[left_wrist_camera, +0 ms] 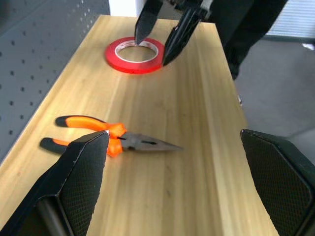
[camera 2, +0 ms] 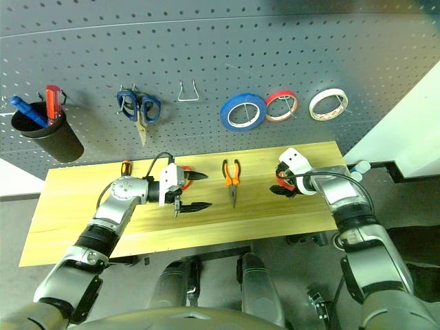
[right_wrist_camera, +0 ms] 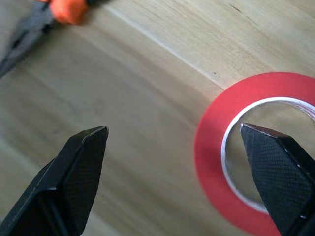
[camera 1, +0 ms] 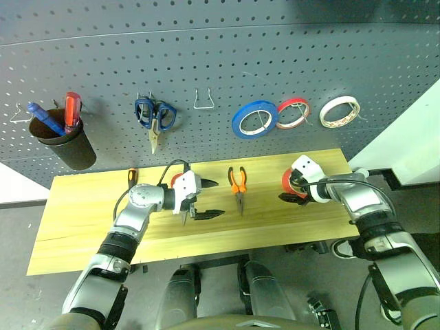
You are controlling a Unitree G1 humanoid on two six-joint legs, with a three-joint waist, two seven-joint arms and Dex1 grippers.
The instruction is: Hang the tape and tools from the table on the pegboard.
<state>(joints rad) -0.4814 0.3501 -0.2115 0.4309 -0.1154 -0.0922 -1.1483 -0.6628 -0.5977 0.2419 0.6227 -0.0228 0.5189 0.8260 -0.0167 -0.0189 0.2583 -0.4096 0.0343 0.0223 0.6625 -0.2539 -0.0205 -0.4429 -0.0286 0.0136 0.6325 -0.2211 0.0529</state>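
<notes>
On the table [camera 1: 82, 213], my right gripper [camera 1: 294, 187] hangs wide open and empty over the red tape [left_wrist_camera: 134, 54], flat near the right end. My left gripper [camera 1: 210, 199] gapes too, holding nothing, beside the pliers [camera 1: 238, 185] at the middle. Behind stands the pegboard [camera 1: 220, 62].

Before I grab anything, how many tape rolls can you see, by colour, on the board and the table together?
Blue tape roll: 1, on the pegboard
Red: 2, the hung red tape roll and the red tape roll on the table
White tape roll: 1, on the pegboard
Total: 4
</notes>
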